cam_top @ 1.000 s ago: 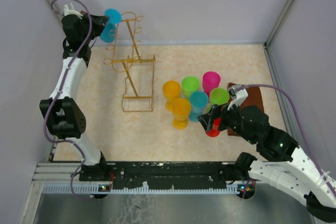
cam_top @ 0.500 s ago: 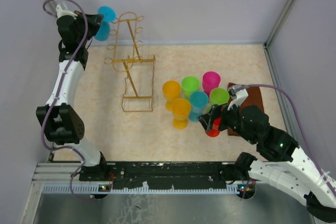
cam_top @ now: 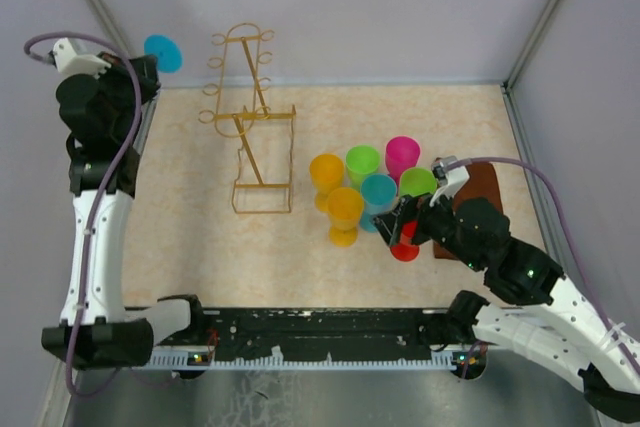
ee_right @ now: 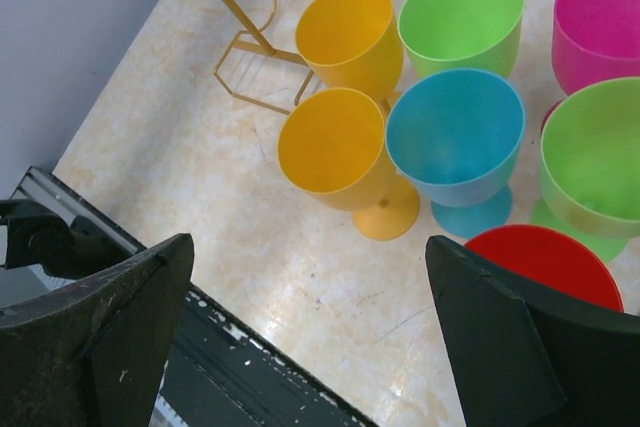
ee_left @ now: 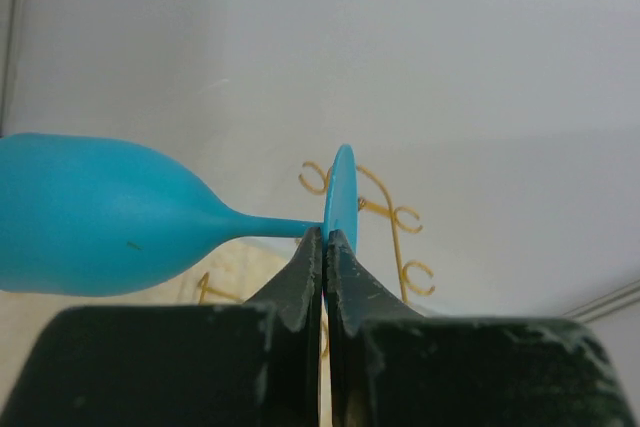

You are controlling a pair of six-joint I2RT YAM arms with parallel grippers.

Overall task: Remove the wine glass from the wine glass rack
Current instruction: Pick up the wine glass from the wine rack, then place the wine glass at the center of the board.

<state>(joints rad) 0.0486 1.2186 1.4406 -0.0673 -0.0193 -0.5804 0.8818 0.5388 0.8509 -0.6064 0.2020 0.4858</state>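
The blue wine glass (ee_left: 95, 215) lies sideways in the air, and my left gripper (ee_left: 325, 237) is shut on the rim of its round foot. In the top view only the foot of the glass (cam_top: 163, 53) shows beside that gripper (cam_top: 150, 63), high at the back left and well left of the golden wire wine glass rack (cam_top: 249, 119). No glass hangs on the rack, whose hooks (ee_left: 405, 217) show behind the foot. My right gripper (ee_right: 308, 247) hangs open over the red glass, holding nothing.
Several plastic glasses stand right of the rack: two orange (cam_top: 345, 212), two green (cam_top: 362, 161), one blue (cam_top: 379, 192), one magenta (cam_top: 402, 154) and one red (cam_top: 405, 249) under my right gripper. A brown mat (cam_top: 482, 187) lies at the right. Grey walls enclose the table.
My left arm has swung left and away from the rack, carrying the blue glass off its arm. The right arm has barely shifted.
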